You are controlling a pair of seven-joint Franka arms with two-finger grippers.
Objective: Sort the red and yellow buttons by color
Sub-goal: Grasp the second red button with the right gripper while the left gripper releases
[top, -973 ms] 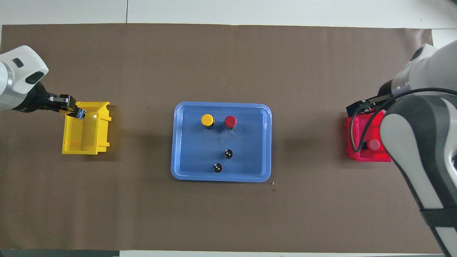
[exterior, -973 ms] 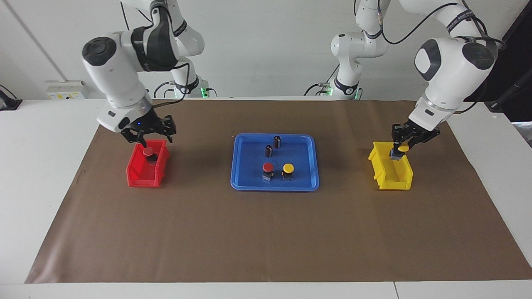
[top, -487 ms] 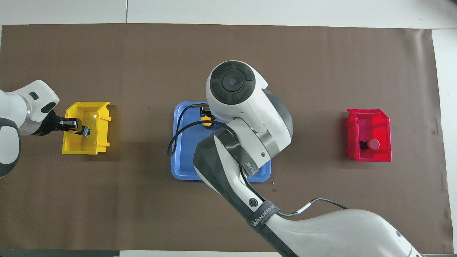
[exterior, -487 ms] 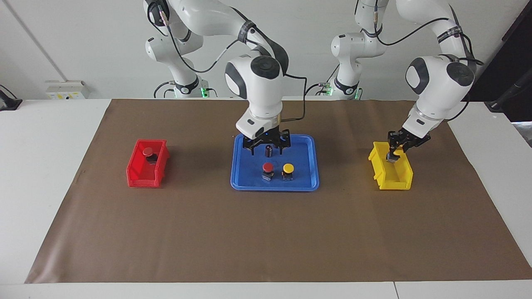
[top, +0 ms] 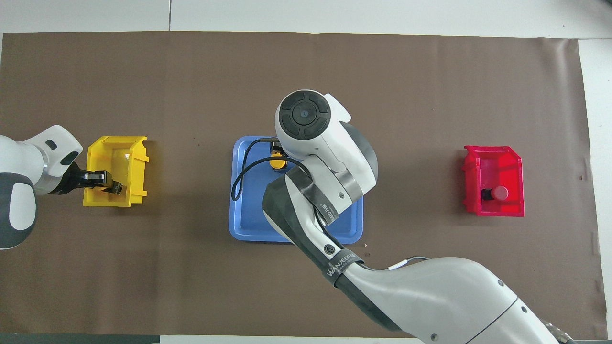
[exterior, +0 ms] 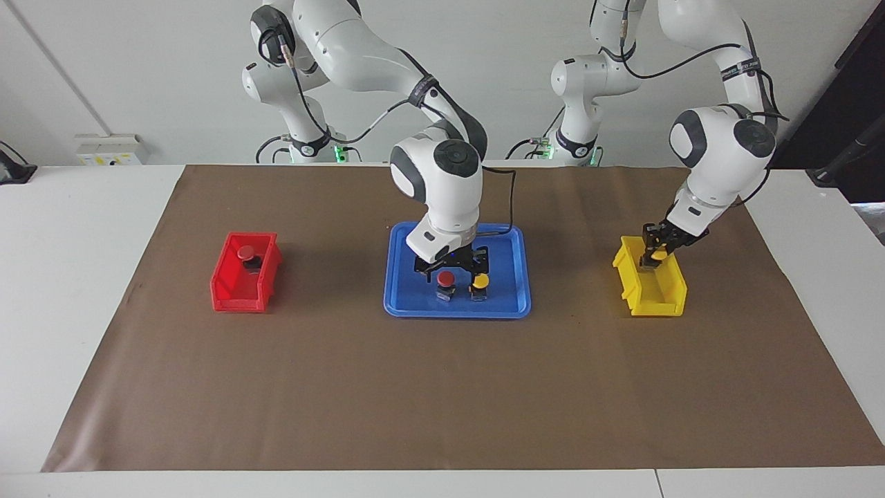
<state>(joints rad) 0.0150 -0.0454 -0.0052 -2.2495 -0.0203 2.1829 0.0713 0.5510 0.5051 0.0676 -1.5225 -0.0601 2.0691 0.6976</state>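
Observation:
One red button (exterior: 446, 278) and one yellow button (exterior: 480, 281) stand side by side in the blue tray (exterior: 399, 304). My right gripper (exterior: 451, 268) is open and hangs low just over them, mostly above the red one. In the overhead view the right arm hides the red button and only part of the yellow button (top: 278, 163) shows. Another red button (exterior: 245, 253) lies in the red bin (exterior: 238, 294). My left gripper (exterior: 655, 257) is shut on the second yellow button (exterior: 658, 254), down inside the yellow bin (exterior: 653, 301).
The two dark cylinders in the tray are hidden by my right arm's wrist. The red bin (top: 492, 160) is toward the right arm's end and the yellow bin (top: 114, 148) toward the left arm's end. A brown mat (exterior: 442, 387) covers the table.
My right gripper left the red bin, swung to the tray and came down over the red button. My left gripper sank with the yellow button into the yellow bin.

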